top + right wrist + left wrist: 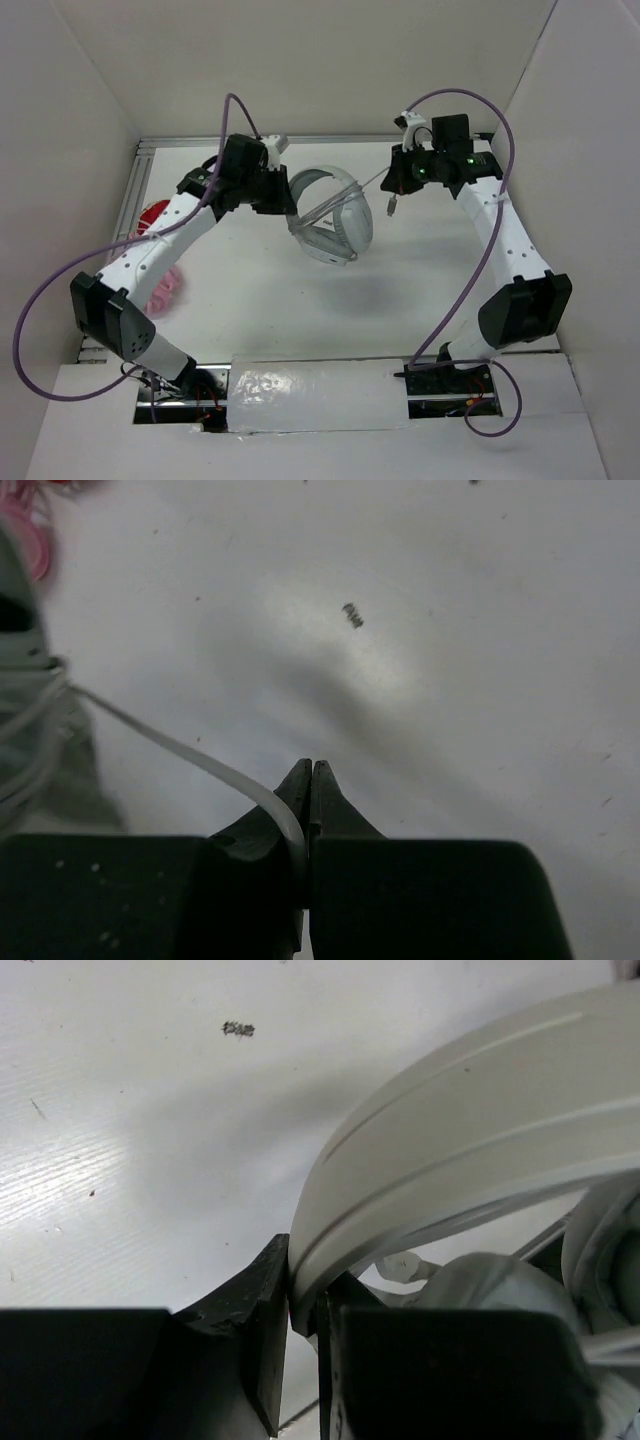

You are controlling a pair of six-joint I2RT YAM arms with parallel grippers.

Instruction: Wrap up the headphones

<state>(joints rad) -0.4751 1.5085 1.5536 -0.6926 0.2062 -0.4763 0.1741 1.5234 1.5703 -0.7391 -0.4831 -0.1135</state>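
Headphones: the light grey-white headphones [335, 215] sit toward the far middle of the counter [250, 290], between the two hands. They appear lifted off the surface, with a soft shadow on the counter nearer the arm bases.
Headband: the padded headband [480, 1110] arches up and to the right from the left hand in the left wrist view. A rounded grey-white part of the headphones shows under it.
Left hand: the left hand [303, 1300] is clamped on the edge of the headband, and the band's rim is pinched between the two dark fingers [262, 1310]. From above, the left hand [280, 192] sits at the headphones' left side.
Cable: the thin grey cable [180, 752] runs taut from the headphones at the left edge of the right wrist view down into the right hand. Several thin strands cross the headphones there, too blurred to count. From above, the cable [372, 183] spans the gap between the ear cups and the right hand.
Right hand: the right hand [308, 780] is closed with its tips together, nipping the cable between them. From above, the right hand [397, 180] is just right of the headphones.
Plug: the plug [392, 207] at the cable's end dangles below the right hand.
Pink headphones: the pink headphones [165, 290] lie by the left arm, well apart from the grey-white pair.
Red headphones: the red headphones [150, 215] are at the counter's left edge, partly hidden by the left arm.
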